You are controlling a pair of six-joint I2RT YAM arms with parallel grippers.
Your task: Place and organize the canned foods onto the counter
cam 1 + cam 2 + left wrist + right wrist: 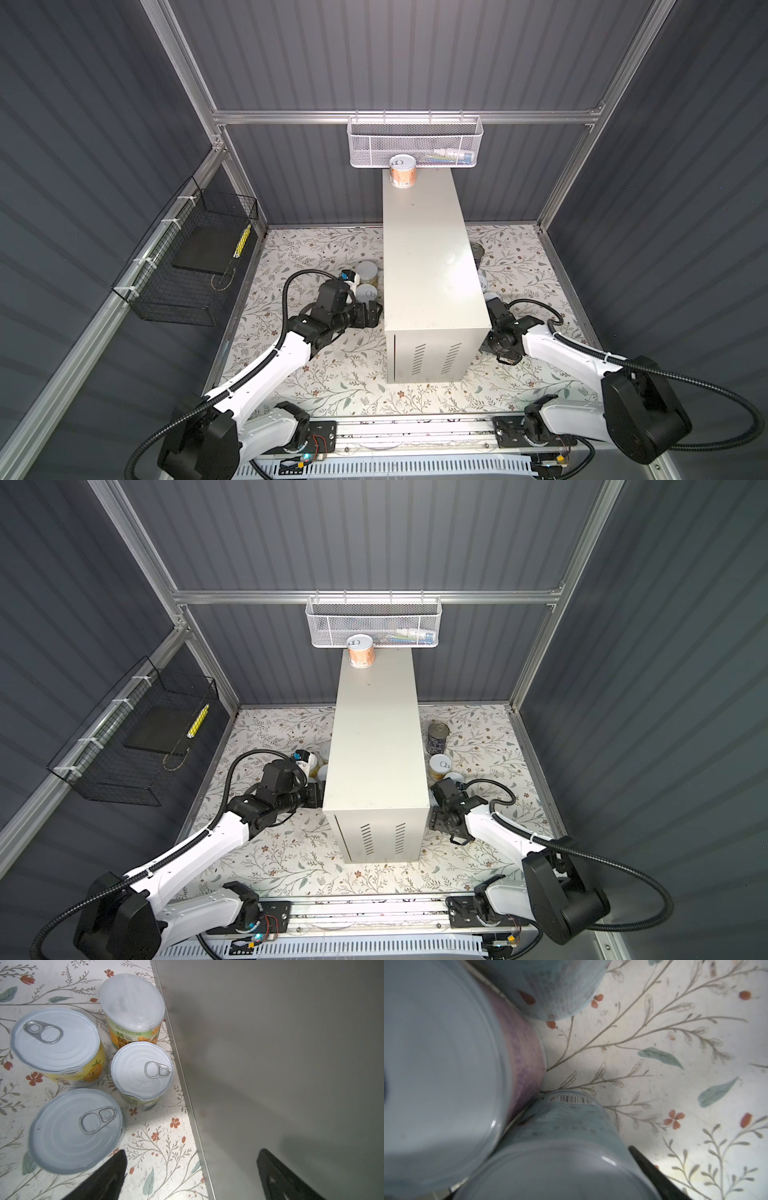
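- Left gripper [192, 1151]: jaws spread wide and holding nothing, hanging low beside the long left wall of the counter [424, 257].
- Nearest pull-tab can [75, 1130]: upright on the floral mat [162, 1147], just beside one finger [112, 1172], outside the jaws.
- Yellow can [56, 1043], small can [142, 1070] and plastic-lidded can [133, 1001]: upright beyond it, the last two close against the counter wall.
- Right gripper [442, 812]: low by the counter's right wall. One finger [654, 1172] shows just beside the pale-blue can [560, 1136]; the other is hidden, so I cannot tell whether it grips.
- Pink can [521, 1059]: touching the pale-blue can.
- Orange can [402, 171]: upright on the counter's far left corner.
- Dark-blue can [438, 737]: on the mat, beyond the right gripper.
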